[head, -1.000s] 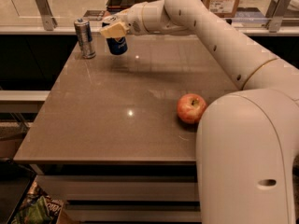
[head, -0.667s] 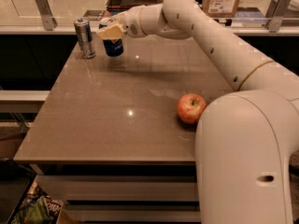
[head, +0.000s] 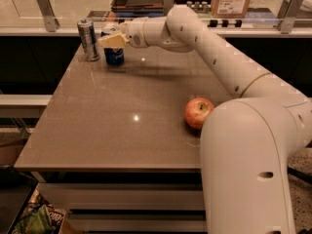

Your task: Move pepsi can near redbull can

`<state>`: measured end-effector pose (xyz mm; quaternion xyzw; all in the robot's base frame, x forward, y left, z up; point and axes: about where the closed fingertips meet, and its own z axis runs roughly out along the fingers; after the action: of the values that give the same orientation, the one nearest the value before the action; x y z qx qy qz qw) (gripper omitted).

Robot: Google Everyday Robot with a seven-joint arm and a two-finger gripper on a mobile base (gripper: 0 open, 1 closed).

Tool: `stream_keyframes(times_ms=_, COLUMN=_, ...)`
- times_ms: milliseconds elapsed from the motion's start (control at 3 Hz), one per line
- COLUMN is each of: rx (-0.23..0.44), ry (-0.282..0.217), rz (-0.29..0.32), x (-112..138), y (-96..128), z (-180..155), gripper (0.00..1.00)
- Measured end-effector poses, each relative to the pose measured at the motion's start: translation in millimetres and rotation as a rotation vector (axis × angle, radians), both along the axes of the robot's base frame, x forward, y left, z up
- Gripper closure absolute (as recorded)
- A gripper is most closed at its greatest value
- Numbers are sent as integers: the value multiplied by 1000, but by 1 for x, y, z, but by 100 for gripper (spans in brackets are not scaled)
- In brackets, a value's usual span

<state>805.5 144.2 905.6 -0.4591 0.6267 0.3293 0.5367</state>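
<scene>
Risk: gripper [head: 112,40] fingers clamped on pepsi can [head: 115,57], just beside redbull can [head: 88,40]; your retreat could topple either.

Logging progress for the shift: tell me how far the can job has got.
Looks done: the pepsi can appears to stand on the table right beside the redbull can, a narrow gap between them. In hand: the gripper is at the pepsi can's top. Left, probably: let go of it and draw the arm back. The apple lies far off, near the front right.
</scene>
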Motion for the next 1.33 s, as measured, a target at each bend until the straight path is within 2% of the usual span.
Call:
stream_keyframes(times_ms=333, rx=4, ry=2, rz=-6, x=2, y=-1, z=-4, gripper=100)
stream_keyframes(times_ms=667, rx=4, ry=4, rz=-2, x=2, y=3, z=-5, gripper=82)
stream_keyframes(times_ms=1333, rx=5, ry=7, rz=7, x=0, y=10, z=-7, gripper=35)
